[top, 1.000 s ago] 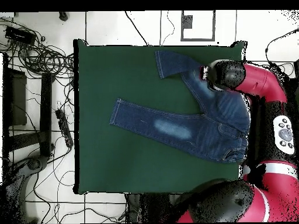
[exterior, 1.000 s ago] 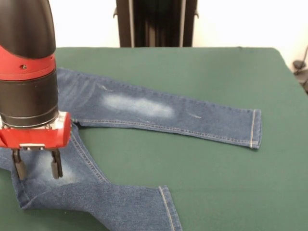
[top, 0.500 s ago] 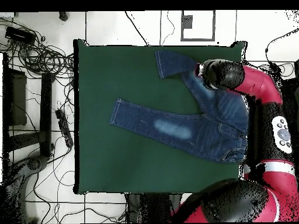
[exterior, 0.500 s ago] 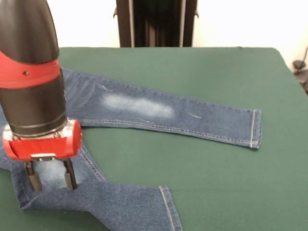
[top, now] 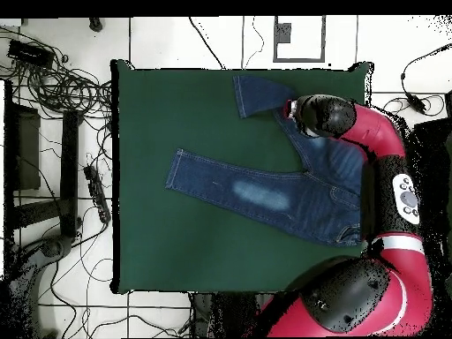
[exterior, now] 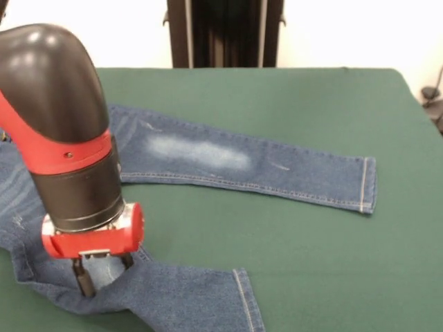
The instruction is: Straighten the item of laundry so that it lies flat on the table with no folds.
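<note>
One garment: the jeans (exterior: 228, 162) lie on the table (exterior: 325, 263), spread from the 3 o'clock edge toward centre in the overhead view.
Leg one: extended straight toward 9 o'clock overhead, lying flat; judged done.
Leg two: bent, cuff end (top: 252, 95) turned toward 12 o'clock overhead; fold remains, judged not done.
Gripper (exterior: 102, 271): down on the bent leg near its fold; the tips are open, not closed on denim.
Progress: roughly half, as a judgement.
Counts: jeans one; legs two; table one; arm one; gripper one.

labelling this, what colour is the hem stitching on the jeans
Orange-tan, on the jeans hem; front view.
</note>
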`<state>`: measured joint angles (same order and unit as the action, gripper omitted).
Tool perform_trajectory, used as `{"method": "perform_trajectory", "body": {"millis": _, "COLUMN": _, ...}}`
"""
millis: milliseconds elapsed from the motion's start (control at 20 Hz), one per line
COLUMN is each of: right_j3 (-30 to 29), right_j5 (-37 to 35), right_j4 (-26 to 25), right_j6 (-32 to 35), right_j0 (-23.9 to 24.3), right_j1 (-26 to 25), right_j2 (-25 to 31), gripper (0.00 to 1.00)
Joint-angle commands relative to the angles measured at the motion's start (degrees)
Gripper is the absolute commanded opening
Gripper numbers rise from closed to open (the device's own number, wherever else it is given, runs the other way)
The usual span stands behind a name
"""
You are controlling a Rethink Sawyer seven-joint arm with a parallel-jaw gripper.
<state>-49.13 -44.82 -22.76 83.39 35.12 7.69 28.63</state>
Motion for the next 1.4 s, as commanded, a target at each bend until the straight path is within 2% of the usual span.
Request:
{"method": "perform_trajectory", "body": {"millis": 50, "right_j3": 5.04, "right_j5": -6.78, "right_j4": 0.79, "right_j6": -14.1, "right_j0": -3.02, "right_j1": -8.94, "right_j2": 6.68, "gripper": 1.0}}
{"method": "perform_trajectory", "body": {"millis": 400, "right_j3": -4.19, "right_j5": 9.15, "right_j4": -0.32, "right_j6": -19.01, "right_j0": 1.84, "right_j1": -6.64, "right_j2": 11.93, "gripper": 1.0}}
{"method": "perform_trajectory", "body": {"millis": 600, "right_j3": -7.57, "right_j5": 19.46, "right_j4": -5.46, "right_j6": -20.55, "right_j0": 4.02, "right_j1": -6.16, "right_j2": 13.8, "gripper": 1.0}}
{"method": "perform_trajectory", "body": {"millis": 750, "right_j3": -6.78, "right_j5": 24.23, "right_j4": -10.14, "right_j6": -17.72, "right_j0": 2.8, "right_j1": -5.07, "right_j2": 12.0, "gripper": 1.0}}
{"method": "perform_trajectory", "body": {"millis": 1100, "right_j3": -1.44, "right_j5": 28.8, "right_j4": -18.79, "right_j6": -2.65, "right_j0": -5.38, "right_j1": -1.29, "right_j2": -0.67, "gripper": 1.0}}
{"method": "perform_trajectory", "body": {"millis": 1400, "right_j3": -1.71, "right_j5": 29.67, "right_j4": -19.46, "right_j6": -4.16, "right_j0": -3.67, "right_j1": -1.49, "right_j2": 1.31, "gripper": 1.0}}
